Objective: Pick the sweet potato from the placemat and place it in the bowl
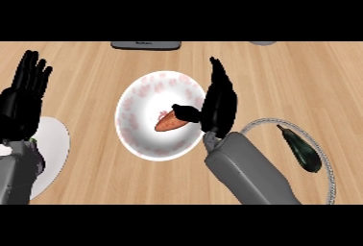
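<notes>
Right hand (218, 103) stands over the bowl's (142, 93) right rim, fingers straight, thumb touching the sweet potato (169, 123) lying inside the bowl. Left hand (25, 96) rests open at the left edge, fingers up.

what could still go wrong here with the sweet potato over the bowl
1. The right hand sits at the rim of the bowl with its thumb on the sweet potato; pulling away could nudge the bowl or drag the potato out.
2. The right forearm lies beside a dark vegetable on the placemat; a wide retreat might knock it.
3. The left hand rests open above a white plate, little risk.
</notes>
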Controlling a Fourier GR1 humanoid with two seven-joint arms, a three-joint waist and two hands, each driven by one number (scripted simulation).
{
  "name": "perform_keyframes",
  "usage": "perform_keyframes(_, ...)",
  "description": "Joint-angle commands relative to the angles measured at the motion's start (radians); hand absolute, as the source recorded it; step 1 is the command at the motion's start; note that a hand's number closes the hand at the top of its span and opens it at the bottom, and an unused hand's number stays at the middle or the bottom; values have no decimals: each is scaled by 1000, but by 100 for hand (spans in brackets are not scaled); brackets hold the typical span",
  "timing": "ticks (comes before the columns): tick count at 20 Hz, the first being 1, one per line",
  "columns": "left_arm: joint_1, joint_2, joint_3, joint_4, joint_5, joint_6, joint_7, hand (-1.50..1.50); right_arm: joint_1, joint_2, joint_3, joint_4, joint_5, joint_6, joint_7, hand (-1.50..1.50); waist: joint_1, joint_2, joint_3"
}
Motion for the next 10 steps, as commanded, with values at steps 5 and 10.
perform_keyframes(5,25,18,24,-30,2,12,32,0,167,5,-69,-126,137,-259,73,-150,-40,-11,0)
perform_keyframes(10,53,19,44,-3,7,1,-1,0,433,-113,-98,-426,71,-225,-34,-150,-53,-10,0)
